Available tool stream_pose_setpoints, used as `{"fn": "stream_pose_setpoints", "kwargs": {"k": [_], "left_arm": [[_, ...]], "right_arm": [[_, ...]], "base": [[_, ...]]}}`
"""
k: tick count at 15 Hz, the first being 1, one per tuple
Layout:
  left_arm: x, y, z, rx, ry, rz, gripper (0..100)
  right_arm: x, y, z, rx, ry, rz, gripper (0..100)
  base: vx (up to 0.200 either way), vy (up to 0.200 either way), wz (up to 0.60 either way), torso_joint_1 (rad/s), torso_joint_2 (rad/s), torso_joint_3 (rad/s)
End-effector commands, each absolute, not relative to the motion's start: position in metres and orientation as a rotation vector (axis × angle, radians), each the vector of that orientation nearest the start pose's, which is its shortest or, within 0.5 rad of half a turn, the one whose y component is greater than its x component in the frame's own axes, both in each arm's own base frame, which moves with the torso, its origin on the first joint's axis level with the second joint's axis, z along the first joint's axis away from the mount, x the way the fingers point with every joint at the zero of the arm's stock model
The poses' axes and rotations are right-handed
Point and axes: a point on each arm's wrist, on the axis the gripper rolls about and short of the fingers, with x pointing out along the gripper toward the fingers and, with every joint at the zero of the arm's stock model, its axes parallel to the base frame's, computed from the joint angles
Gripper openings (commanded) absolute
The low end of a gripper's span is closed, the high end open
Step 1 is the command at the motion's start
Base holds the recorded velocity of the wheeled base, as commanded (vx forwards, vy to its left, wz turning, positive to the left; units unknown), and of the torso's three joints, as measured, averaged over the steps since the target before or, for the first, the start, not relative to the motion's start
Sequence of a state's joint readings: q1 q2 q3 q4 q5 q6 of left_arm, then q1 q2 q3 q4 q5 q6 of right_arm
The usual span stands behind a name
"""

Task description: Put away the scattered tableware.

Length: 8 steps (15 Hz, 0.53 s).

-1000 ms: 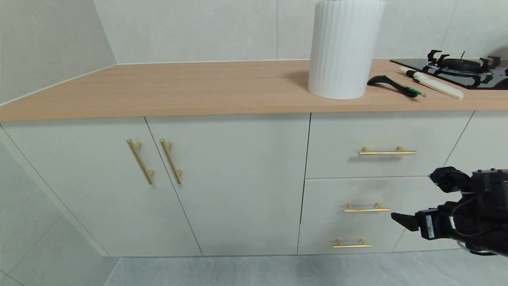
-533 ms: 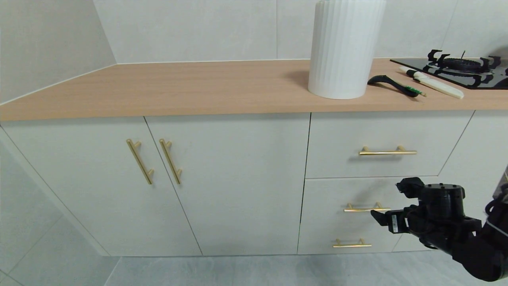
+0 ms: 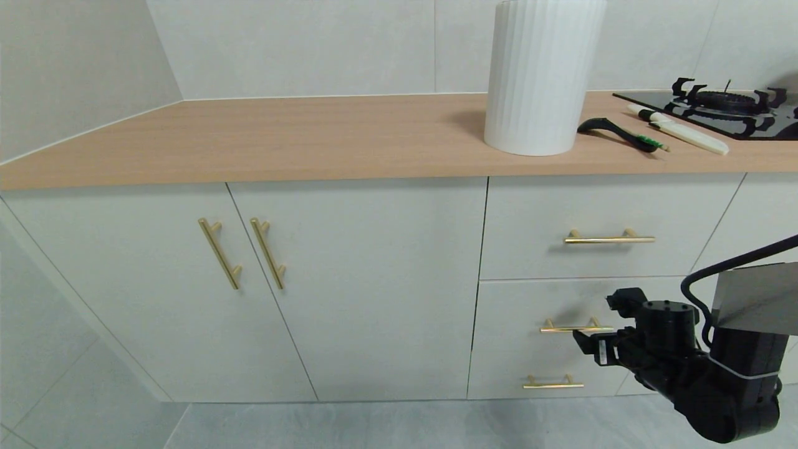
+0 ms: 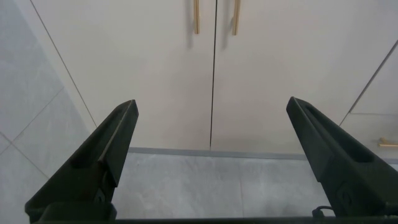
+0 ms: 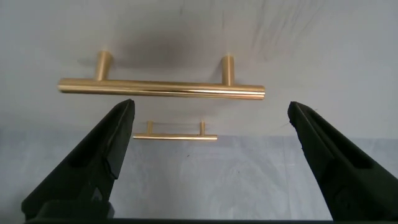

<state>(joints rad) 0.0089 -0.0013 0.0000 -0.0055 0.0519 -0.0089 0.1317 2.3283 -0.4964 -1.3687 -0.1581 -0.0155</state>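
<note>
On the wooden counter (image 3: 280,137) lie a black spoon (image 3: 614,132), a thin green-handled utensil (image 3: 651,144) and a white knife (image 3: 682,134), right of a tall white ribbed container (image 3: 536,75). My right gripper (image 3: 595,319) is open, low in front of the drawers, its fingertips at the right half of the middle drawer's gold handle (image 3: 576,327). In the right wrist view that handle (image 5: 161,89) runs across ahead of the open gripper (image 5: 211,162), not between the fingers. My left gripper (image 4: 211,162) is open and holds nothing, facing the double cabinet doors (image 4: 214,74).
Three drawers stack under the counter's right part, with a top handle (image 3: 609,237) and a bottom handle (image 3: 553,383). Two vertical gold door handles (image 3: 219,252) sit at the left. A black gas hob (image 3: 723,106) is at the far right. Grey tiled floor (image 3: 374,427) lies below.
My right arm has swung left and a little forward, bringing the open gripper from the view's right edge up to the middle drawer handle. Nothing on the counter moved.
</note>
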Motion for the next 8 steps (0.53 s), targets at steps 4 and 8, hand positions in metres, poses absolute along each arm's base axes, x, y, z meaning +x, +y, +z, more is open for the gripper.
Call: {"fn": "stream_pose_setpoints", "kwargs": {"k": [4, 8], "left_arm": [[-0.023, 0.001, 0.076, -0.009, -0.006, 0.061, 100], [-0.023, 0.001, 0.076, -0.009, -0.006, 0.061, 100]], "right_arm": [[0.336, 0.04, -0.023, -0.051, 0.434, -0.057, 100], [0.345, 0.041, -0.033, -0.045, 0.41, -0.081, 100]], "base": [[0.0, 0.0, 0.0, 0.0, 0.0, 0.0], [0.0, 0.0, 0.0, 0.0, 0.0, 0.0]]}}
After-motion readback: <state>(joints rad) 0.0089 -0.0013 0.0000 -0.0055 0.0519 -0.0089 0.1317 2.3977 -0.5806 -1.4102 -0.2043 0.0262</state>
